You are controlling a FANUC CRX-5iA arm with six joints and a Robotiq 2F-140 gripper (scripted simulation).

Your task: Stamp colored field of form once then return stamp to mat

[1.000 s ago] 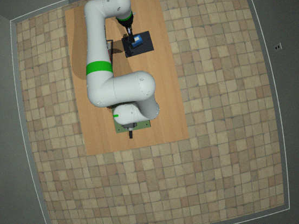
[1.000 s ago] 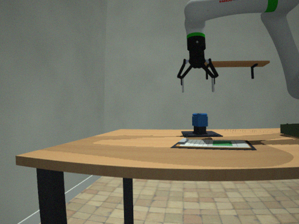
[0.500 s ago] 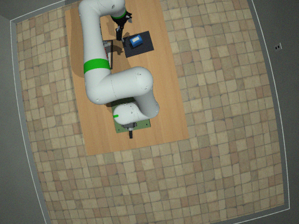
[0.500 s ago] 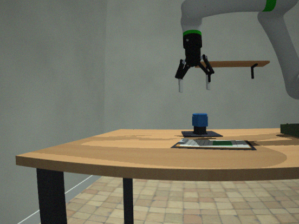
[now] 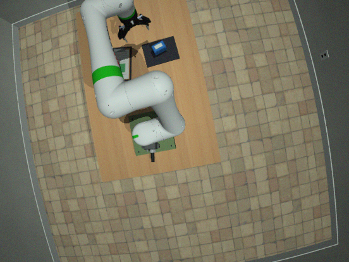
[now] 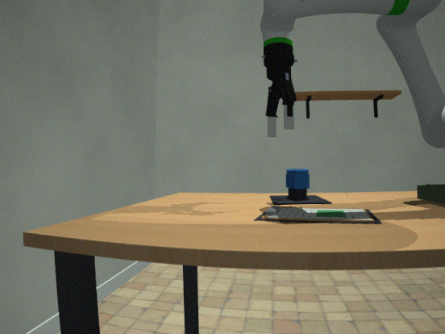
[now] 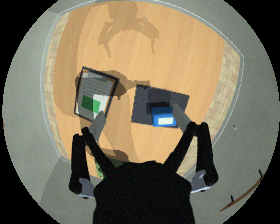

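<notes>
The blue-topped stamp [image 5: 159,47] stands upright at the middle of the dark mat [image 5: 161,52]. It also shows in the side view [image 6: 297,183] and in the wrist view [image 7: 164,115]. The form [image 5: 123,62] lies flat beside the mat, partly under my forearm, and its green field [image 6: 330,214] is visible. My gripper [image 5: 134,26] [image 6: 280,127] is wide open and empty. It hangs high above the table, off to the side of the mat and clear of the stamp. In the wrist view the fingers frame the stamp and the form [image 7: 95,95] far below.
The robot base [image 5: 153,137] sits on a green plate at the near end of the wooden table. A wall shelf [image 6: 347,95] on black brackets hangs behind the gripper. The white arm links span over the form's side of the table.
</notes>
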